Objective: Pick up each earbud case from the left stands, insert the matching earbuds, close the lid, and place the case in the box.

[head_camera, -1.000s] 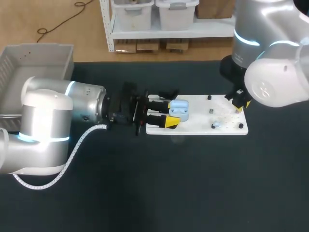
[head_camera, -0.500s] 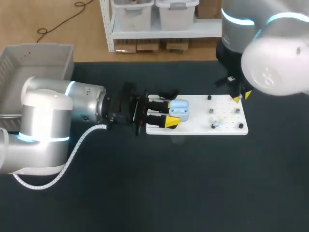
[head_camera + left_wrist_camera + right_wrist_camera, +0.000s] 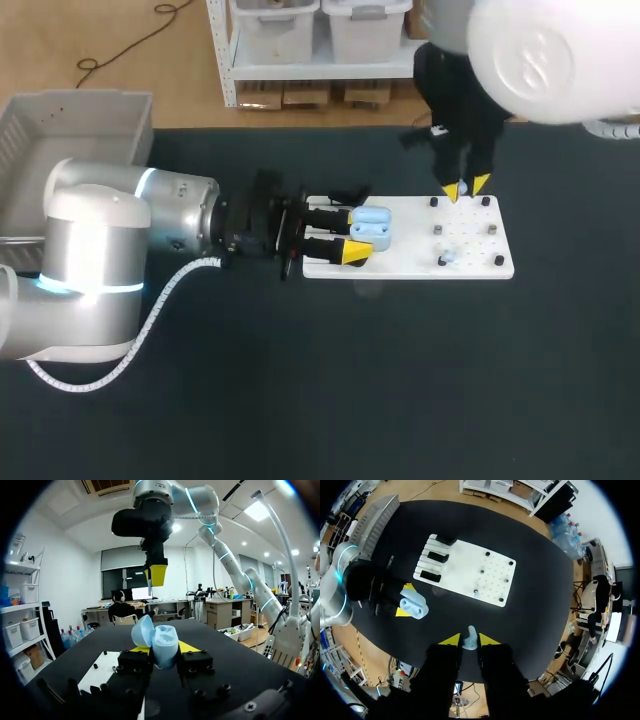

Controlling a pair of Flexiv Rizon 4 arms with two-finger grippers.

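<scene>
While left fingers [image 3: 355, 252] clamp open case [image 3: 372, 222], right fingers [image 3: 451, 640] pinch earbud [image 3: 471, 639].

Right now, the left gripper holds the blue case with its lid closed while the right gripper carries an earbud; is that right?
Not quite: the left wrist view shows the lid open. The left gripper does hold the blue case, and the right gripper carries an earbud.

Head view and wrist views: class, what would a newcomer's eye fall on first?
The open light-blue earbud case, clamped in the left gripper near the left end of the white board. Next, the right gripper above the board's far edge, pinching a pale earbud.
</scene>
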